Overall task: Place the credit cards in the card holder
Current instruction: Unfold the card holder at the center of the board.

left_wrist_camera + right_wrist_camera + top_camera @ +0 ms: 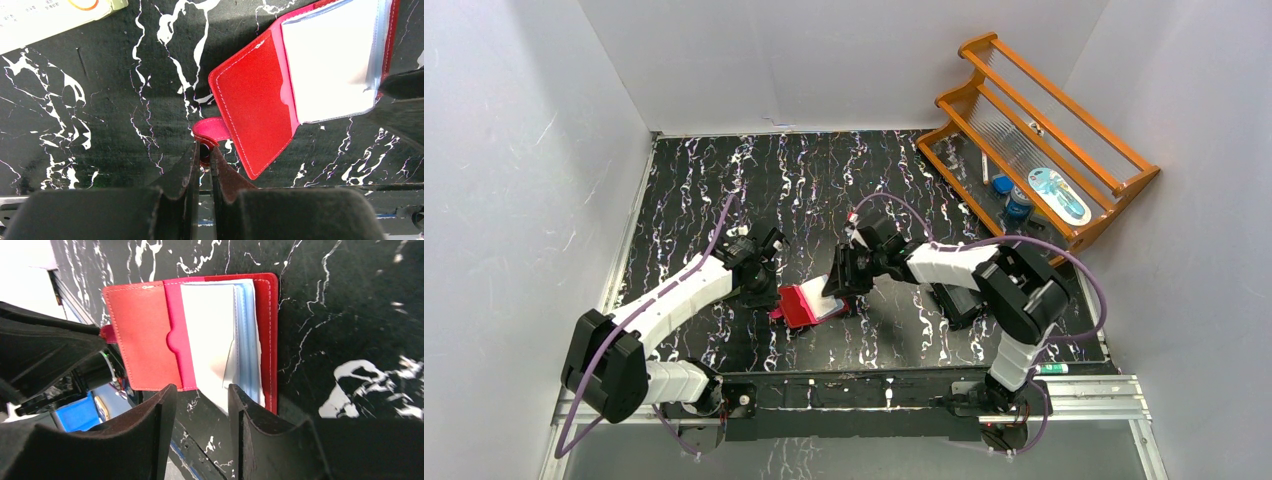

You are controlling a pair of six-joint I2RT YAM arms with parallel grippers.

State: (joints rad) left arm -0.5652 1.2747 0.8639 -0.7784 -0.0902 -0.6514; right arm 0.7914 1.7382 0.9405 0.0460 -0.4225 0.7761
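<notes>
Robot lab cell: white panel walls [524, 150] box in a black marbled tabletop [824, 170], two arms [674, 300] bolted on an aluminium rail [1104, 395], wooden rack [1061, 108] in the corner.

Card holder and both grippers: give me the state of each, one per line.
card holder: open, held up off the table by its strap, clear pockets exposed.
left gripper: shut on the card holder's pink strap.
right gripper: open, jaws either side of the clear pockets' lower edge.
</notes>
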